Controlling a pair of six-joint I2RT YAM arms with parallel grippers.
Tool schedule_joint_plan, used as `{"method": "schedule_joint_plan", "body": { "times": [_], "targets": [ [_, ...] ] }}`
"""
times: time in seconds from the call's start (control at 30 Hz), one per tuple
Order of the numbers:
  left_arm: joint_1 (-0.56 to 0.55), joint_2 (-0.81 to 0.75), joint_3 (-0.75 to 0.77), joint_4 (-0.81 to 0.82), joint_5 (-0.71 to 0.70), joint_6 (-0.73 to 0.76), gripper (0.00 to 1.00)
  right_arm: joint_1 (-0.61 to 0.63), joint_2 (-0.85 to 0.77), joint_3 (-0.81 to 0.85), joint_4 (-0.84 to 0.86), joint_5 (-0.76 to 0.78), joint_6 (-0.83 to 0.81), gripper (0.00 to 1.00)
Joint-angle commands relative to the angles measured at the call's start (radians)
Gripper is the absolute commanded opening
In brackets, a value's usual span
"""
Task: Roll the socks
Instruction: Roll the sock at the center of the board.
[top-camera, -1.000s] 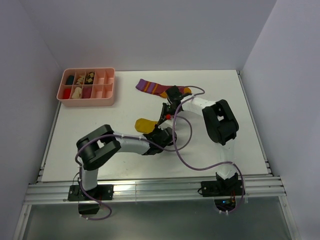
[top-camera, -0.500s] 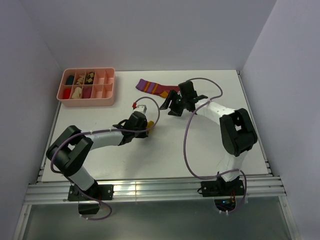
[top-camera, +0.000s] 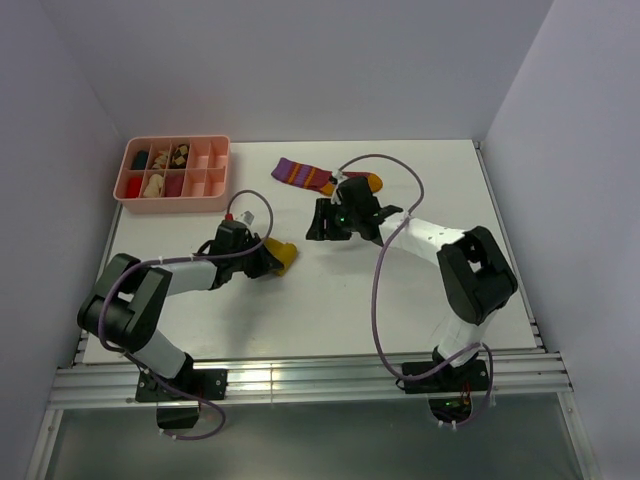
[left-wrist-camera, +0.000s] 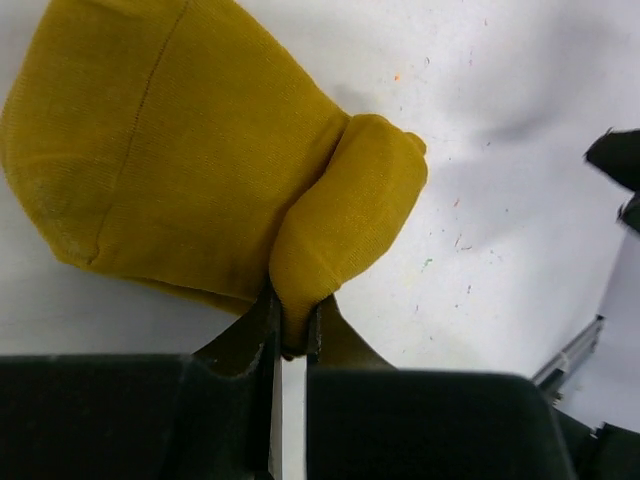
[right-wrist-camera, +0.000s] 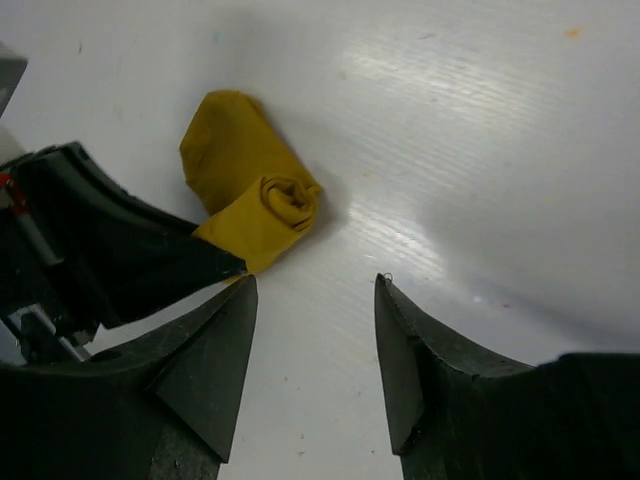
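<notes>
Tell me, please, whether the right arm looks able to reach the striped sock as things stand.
Probably yes. The right gripper is open and empty, the striped sock lies uncovered just behind its wrist, and the left gripper is off to the side, pinching the yellow sock.

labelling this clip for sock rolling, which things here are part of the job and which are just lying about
Part of the job:
mustard sock, partly rolled, pinched in the left gripper
maroon striped sock at the back
right gripper, open

Lying about:
pink compartment tray of small items, back left
</notes>
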Motion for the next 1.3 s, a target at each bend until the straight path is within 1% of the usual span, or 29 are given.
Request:
{"method": "schedule_joint_plan", "body": {
  "times": [0.0, 0.1, 0.23, 0.27, 0.3, 0.37, 0.4, 0.47, 0.8, 1.0, 1.03, 1.13, 1.2, 1.23, 1.27],
  "targets": [
    [0.033, 0.02, -0.058, -0.041, 0.067, -0.029, 0.01, 0.036, 0.035, 0.075, 0.023, -0.024, -0.069, 0.57],
    [0.039, 0.02, -0.06, -0.041, 0.075, -0.023, 0.01, 0.047, 0.086, 0.106, 0.012, -0.037, 0.017, 0.57],
    [0.04, 0.032, -0.058, -0.049, 0.08, -0.023, 0.01, 0.067, 0.128, 0.101, 0.045, -0.017, 0.212, 0.59],
    [0.042, 0.035, -0.06, -0.046, 0.083, -0.023, 0.01, 0.07, 0.138, 0.106, 0.034, -0.012, 0.244, 0.6],
    [0.043, 0.037, -0.058, -0.049, 0.081, -0.023, 0.01, 0.073, 0.148, 0.109, 0.016, 0.012, 0.319, 0.61],
    [0.045, 0.04, -0.055, -0.05, 0.083, -0.017, 0.01, 0.076, 0.176, 0.107, 0.011, 0.002, 0.373, 0.62],
    [0.047, 0.046, -0.051, -0.057, 0.084, -0.016, 0.01, 0.079, 0.182, 0.11, -0.003, 0.02, 0.414, 0.63],
    [0.047, 0.058, -0.051, -0.052, 0.092, -0.02, 0.01, 0.096, 0.201, 0.122, -0.021, 0.037, 0.439, 0.65],
    [0.047, 0.08, -0.044, -0.021, 0.107, -0.047, 0.01, 0.136, 0.279, 0.234, -0.127, 0.092, 0.51, 0.64],
    [0.047, 0.104, -0.034, 0.003, 0.107, -0.085, 0.01, 0.156, 0.299, 0.21, -0.133, 0.094, 0.55, 0.61],
    [0.047, 0.106, -0.034, 0.003, 0.103, -0.093, 0.01, 0.154, 0.285, 0.196, -0.121, 0.094, 0.554, 0.61],
    [0.047, 0.109, -0.034, 0.015, 0.104, -0.118, 0.01, 0.15, 0.238, 0.103, 0.003, 0.066, 0.58, 0.61],
    [0.047, 0.117, -0.035, 0.029, 0.118, -0.13, 0.01, 0.142, 0.198, 0.006, 0.144, 0.043, 0.605, 0.61],
    [0.047, 0.12, -0.032, 0.032, 0.123, -0.141, 0.01, 0.133, 0.187, -0.059, 0.263, 0.031, 0.609, 0.6],
    [0.047, 0.127, -0.029, 0.031, 0.127, -0.142, 0.01, 0.128, 0.178, -0.083, 0.297, 0.032, 0.613, 0.6]
  ]
}}
